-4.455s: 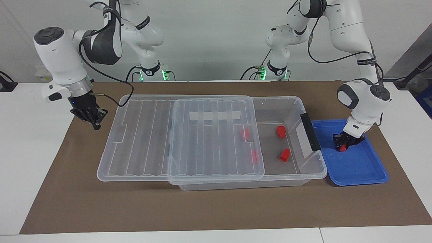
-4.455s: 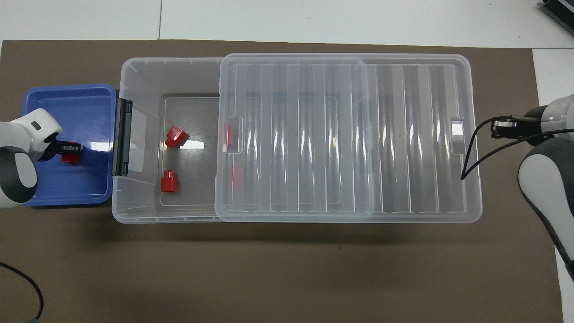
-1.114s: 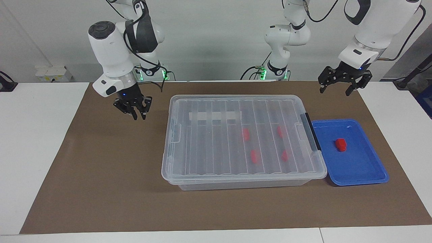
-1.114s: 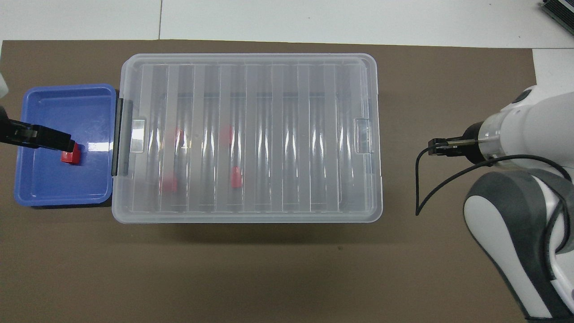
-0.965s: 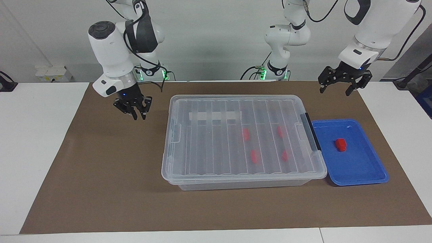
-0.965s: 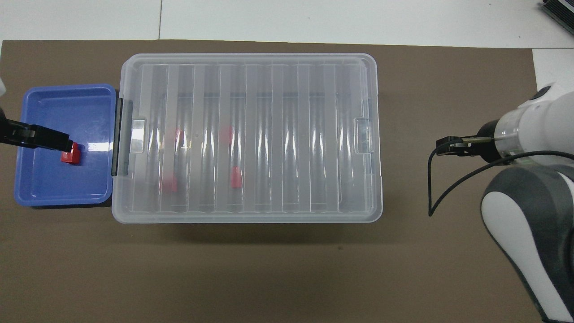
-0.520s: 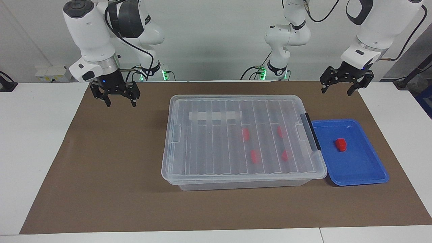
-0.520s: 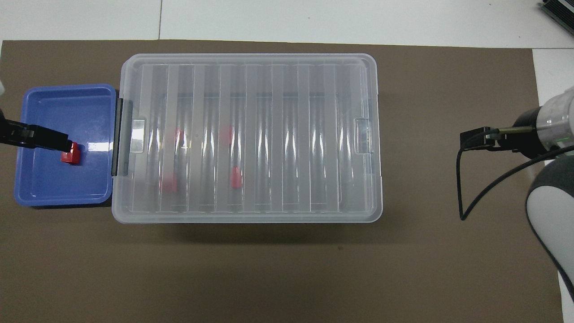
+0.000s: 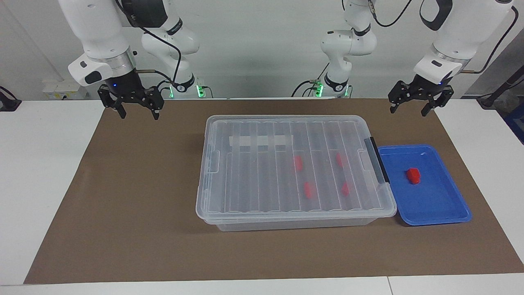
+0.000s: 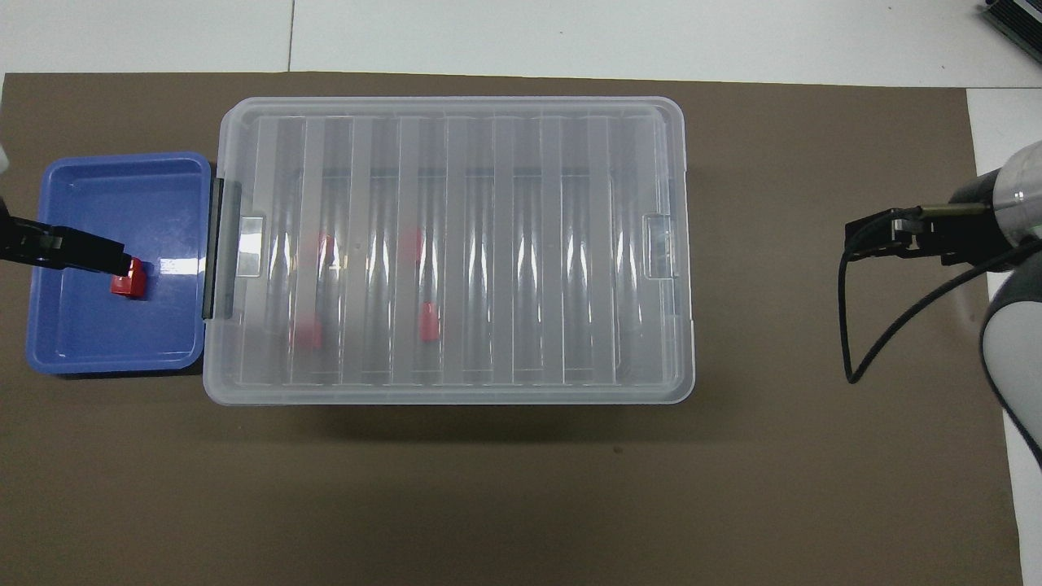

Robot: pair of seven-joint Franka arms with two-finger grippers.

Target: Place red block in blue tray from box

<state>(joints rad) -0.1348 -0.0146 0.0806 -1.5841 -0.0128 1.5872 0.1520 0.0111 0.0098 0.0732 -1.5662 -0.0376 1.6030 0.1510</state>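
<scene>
One red block lies alone in the blue tray, also in the overhead view on the tray. The clear box stands beside the tray with its ribbed lid fully on. Several more red blocks show blurred through the lid. My left gripper is open and empty, raised above the mat near the tray's end of the table. One of its fingers shows over the tray from above. My right gripper is open and empty, raised over the bare mat at the box's other end.
A brown mat covers the table under everything. The box's black latch sits against the tray's edge. A white tape strip shows on the box. The right arm's cable hangs over the mat.
The lid, earlier slid half off, is now fully on. The left gripper let go of the red block in the tray and rose. The right gripper has just opened, risen and drawn back.
</scene>
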